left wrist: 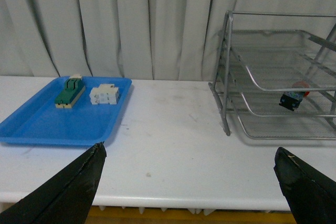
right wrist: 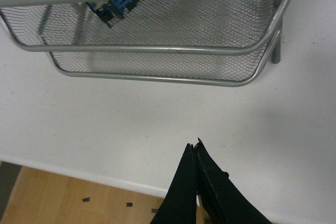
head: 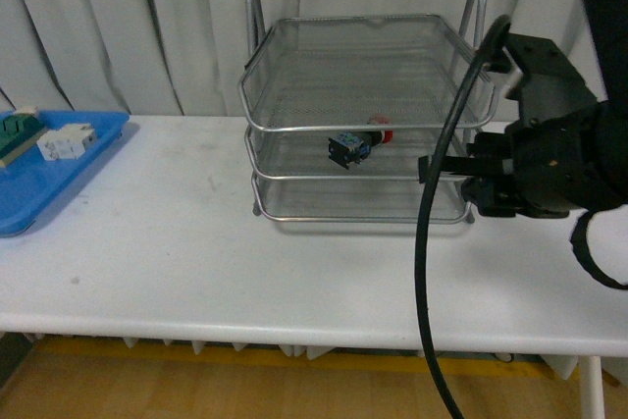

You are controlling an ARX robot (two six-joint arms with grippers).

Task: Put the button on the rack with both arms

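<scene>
Button (head: 355, 145) lies on its side in the middle tier of the wire-mesh rack (head: 294, 71), red cap toward the rack's right, free of both grippers. Right gripper (right wrist: 195, 150) is clenched w/ nothing in it, fingertips pressed together, above the white table (head: 196, 242) just in front of the rack's right corner. Left gripper (left wrist: 189, 163) is released, fingers wide apart, high over the table betw. the blue tray (left wrist: 31, 124) & the rack. Tray holds a green-and-cream switch block (left wrist: 70, 92) & a white terminal block (left wrist: 104, 95), side by side
</scene>
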